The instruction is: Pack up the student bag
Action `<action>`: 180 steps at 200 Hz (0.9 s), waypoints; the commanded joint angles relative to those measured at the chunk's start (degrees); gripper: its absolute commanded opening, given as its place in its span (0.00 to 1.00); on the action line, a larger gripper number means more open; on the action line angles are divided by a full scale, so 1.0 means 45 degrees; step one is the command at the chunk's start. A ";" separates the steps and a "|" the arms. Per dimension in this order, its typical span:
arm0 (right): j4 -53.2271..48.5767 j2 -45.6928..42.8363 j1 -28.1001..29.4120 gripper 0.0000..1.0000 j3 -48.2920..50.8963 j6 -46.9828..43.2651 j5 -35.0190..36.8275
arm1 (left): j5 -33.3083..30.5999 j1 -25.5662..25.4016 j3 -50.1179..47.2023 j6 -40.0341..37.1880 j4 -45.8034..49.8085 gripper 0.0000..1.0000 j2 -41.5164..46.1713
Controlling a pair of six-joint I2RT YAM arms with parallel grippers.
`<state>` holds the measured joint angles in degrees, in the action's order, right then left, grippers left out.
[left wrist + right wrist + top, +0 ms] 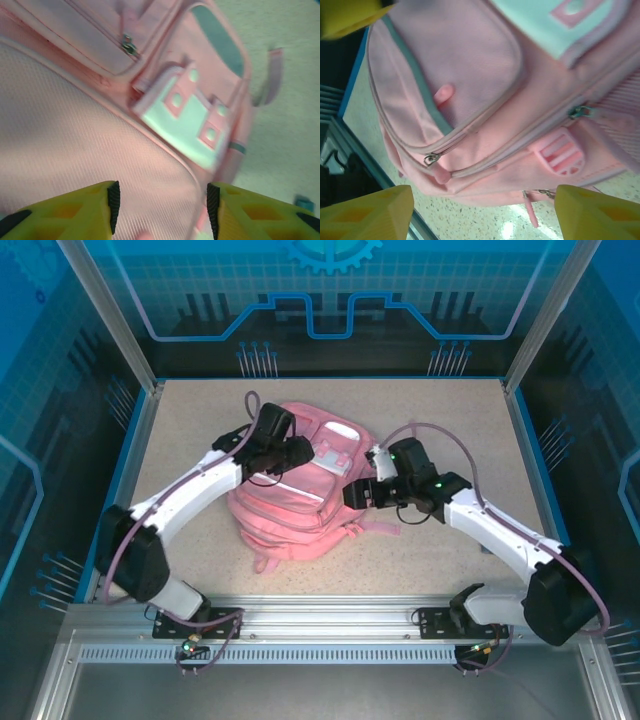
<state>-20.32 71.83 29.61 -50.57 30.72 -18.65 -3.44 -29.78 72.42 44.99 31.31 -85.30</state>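
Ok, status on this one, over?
Left fingers open, over bag. Right fingers open, at bag's side. Bag flat, front up. No obstruction seen.

From above, the left gripper (pixel 283 452) and its wrist cover the part of the student bag (pixel 300 515) nearest the left edge of the table (pixel 450 440), the right gripper (pixel 362 492) covers part of the side facing the right edge, and how their jaws stand is too small to tell. The left wrist view is blurred, so the zip pull (pixel 129 46) is perhaps metal, and the bottom edge cuts the fingers (pixel 65 210). In the right wrist view the bag runs off top and right, the fingers (pixel 365 215) off the bottom corners.
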 commanded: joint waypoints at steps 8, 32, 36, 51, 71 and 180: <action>0.0425 -0.0164 -0.0551 0.80 0.0366 0.2252 -0.0659 | -0.0999 -0.1046 -0.0828 0.0054 0.1428 0.52 0.1390; 0.0355 0.0040 -0.0767 0.84 0.0311 0.2759 -0.0720 | -0.2935 -0.2561 -0.1172 0.0685 0.2665 0.52 0.2016; 0.0373 0.0063 -0.0797 0.86 0.0328 0.2823 -0.0720 | -0.3394 -0.2872 -0.1096 0.0878 0.3067 0.52 0.2039; 0.0527 0.0053 -0.0827 0.93 0.0467 0.3085 -0.0534 | -0.5112 -0.4080 -0.0657 0.1619 0.4535 0.53 0.1889; 0.0764 0.0047 -0.0837 0.99 0.0662 0.3413 -0.0389 | -0.5851 -0.5299 -0.0409 0.2370 0.5049 0.53 0.1548; 0.0298 -0.0246 -0.1285 1.00 0.0983 0.3739 -0.0054 | -0.4855 -0.6418 -0.1117 0.3387 0.2132 0.38 -0.0906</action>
<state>-18.41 71.68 24.95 -46.92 46.96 -19.31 -25.02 -58.37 67.40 58.70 41.47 -87.99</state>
